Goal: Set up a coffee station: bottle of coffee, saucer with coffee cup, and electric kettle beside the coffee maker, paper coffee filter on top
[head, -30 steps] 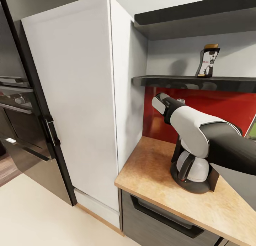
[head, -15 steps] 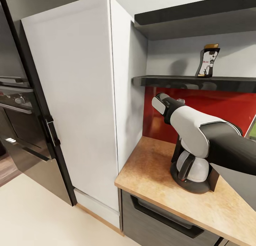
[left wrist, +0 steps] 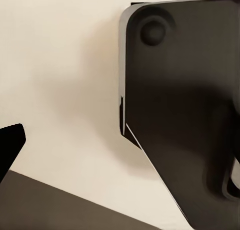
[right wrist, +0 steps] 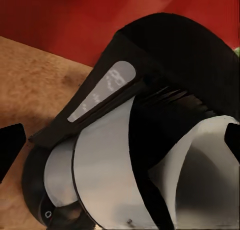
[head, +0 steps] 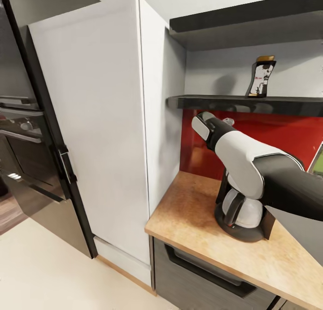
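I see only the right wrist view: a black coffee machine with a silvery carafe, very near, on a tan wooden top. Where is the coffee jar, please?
Observer: The small dark jar with the golden-brown lid stands upright on the glossy black wall shelf, higher than the coffee machine.
Operator: What is at the end of the counter?
Observer: In the head view, a tall white cabinet stands against the left end of the tan countertop.
Operator: And my right arm?
Observer: The white-and-black right arm reaches over the machine, its wrist just below the shelf.
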Controlling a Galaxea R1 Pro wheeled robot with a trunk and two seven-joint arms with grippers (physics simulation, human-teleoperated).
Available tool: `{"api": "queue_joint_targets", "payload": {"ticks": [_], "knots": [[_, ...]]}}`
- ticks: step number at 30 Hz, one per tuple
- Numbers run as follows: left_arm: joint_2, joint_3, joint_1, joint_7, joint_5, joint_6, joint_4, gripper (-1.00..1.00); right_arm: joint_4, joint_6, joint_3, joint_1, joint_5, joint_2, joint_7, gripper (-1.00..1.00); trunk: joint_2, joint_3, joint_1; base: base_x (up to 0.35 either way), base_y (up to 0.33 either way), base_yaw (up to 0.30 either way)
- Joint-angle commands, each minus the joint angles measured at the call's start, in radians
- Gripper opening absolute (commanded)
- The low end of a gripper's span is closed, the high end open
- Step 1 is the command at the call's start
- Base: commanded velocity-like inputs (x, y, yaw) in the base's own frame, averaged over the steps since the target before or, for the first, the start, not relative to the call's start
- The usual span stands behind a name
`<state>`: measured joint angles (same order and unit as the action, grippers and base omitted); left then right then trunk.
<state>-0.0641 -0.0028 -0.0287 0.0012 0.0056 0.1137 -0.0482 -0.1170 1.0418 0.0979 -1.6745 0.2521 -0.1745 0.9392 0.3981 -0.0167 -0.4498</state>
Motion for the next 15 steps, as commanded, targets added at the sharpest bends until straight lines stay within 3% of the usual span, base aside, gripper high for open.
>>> {"api": "queue_joint_targets", "payload": {"ticks": [1,15], "knots": [[0.000,0.000,0.000,0.000,0.001,0.001,-0.002,1.00,-0.007,0.005,0.008,-0.001,0.011,0.000,0.007,1.00,0.002,-0.002,0.000,-0.237,-0.013,0.000],[0.003,0.001,0.000,0.000,0.003,0.000,-0.002,1.00,-0.018,0.005,0.007,-0.001,0.012,0.000,0.033,1.00,0.002,-0.002,0.000,-0.323,-0.017,0.000]]}}
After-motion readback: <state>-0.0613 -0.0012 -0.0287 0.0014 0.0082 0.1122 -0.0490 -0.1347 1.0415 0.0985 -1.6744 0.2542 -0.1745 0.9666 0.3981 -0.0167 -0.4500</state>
